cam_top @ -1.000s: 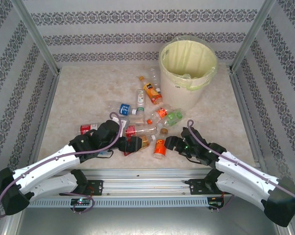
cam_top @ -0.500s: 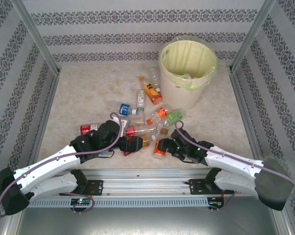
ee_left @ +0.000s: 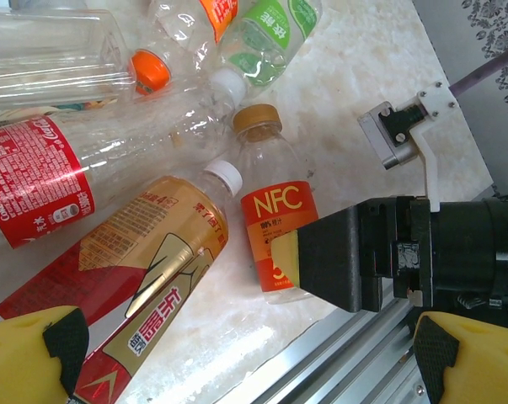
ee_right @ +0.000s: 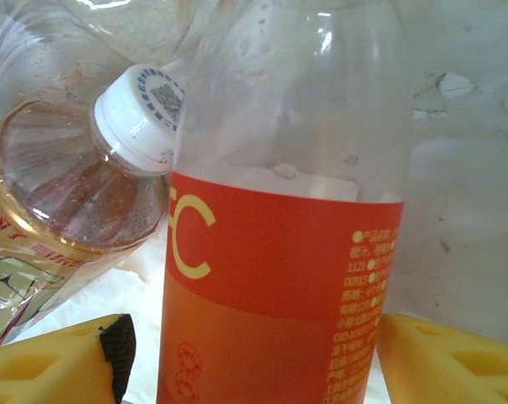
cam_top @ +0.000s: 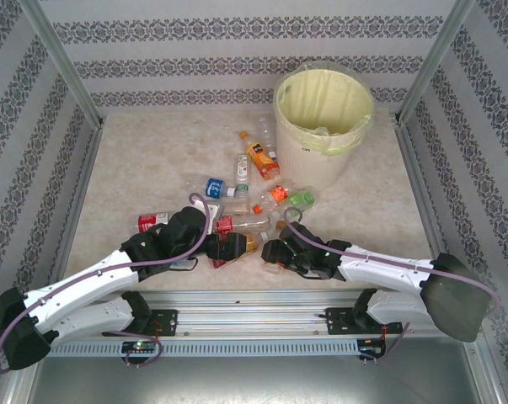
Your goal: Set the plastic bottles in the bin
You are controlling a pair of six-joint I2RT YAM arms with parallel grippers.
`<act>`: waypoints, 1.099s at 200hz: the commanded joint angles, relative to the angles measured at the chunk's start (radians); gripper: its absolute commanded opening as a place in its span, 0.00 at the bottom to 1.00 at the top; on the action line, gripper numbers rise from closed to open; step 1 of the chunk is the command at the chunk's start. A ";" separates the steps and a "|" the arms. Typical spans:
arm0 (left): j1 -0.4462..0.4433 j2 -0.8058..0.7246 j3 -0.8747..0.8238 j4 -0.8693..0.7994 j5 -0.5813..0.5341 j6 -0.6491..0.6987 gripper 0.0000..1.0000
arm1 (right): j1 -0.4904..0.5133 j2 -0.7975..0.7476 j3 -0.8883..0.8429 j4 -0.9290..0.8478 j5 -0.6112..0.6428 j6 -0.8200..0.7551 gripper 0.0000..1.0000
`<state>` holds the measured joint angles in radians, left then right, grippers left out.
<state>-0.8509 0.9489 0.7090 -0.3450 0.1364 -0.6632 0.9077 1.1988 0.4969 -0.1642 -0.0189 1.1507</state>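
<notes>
Your right fingers (cam_top: 275, 252) straddle the orange-labelled NFC bottle (ee_right: 279, 278), which lies on its side on the surface (cam_top: 144, 168) at the near edge of the pile. 1 yellow pad (ee_right: 447, 362) meets the bottle's side and the other shows a thin gap, so the fingers are partly open and the bottle is not clamped. Your left fingers (cam_top: 222, 247) are spread fully wide and empty, well above a gold-and-red tea bottle (ee_left: 161, 269) lying just beside the NFC one. The other plastic bottles (cam_top: 260, 160) lie scattered between the arms and the bin (cam_top: 321, 164), which stands upright at the far right of the surface.
</notes>
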 commanded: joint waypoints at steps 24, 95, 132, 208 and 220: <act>-0.014 0.004 0.010 0.034 -0.010 -0.013 1.00 | 0.008 -0.008 -0.003 0.000 0.071 0.015 0.72; -0.017 0.008 0.019 0.067 0.026 -0.008 1.00 | -0.019 -0.084 -0.029 -0.061 0.100 -0.018 0.57; -0.017 -0.016 0.002 0.155 0.043 -0.047 1.00 | -0.025 -0.187 0.020 -0.207 0.167 -0.117 0.55; -0.017 -0.028 0.011 0.192 0.039 -0.049 1.00 | -0.085 -0.356 0.241 -0.475 0.252 -0.402 0.52; -0.017 -0.025 0.006 0.213 0.042 -0.058 1.00 | -0.099 -0.354 0.293 -0.504 0.249 -0.453 0.52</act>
<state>-0.8516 0.9268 0.7090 -0.2066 0.1650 -0.6975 0.8322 0.8581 0.6910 -0.5625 0.1871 0.8482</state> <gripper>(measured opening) 0.998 0.522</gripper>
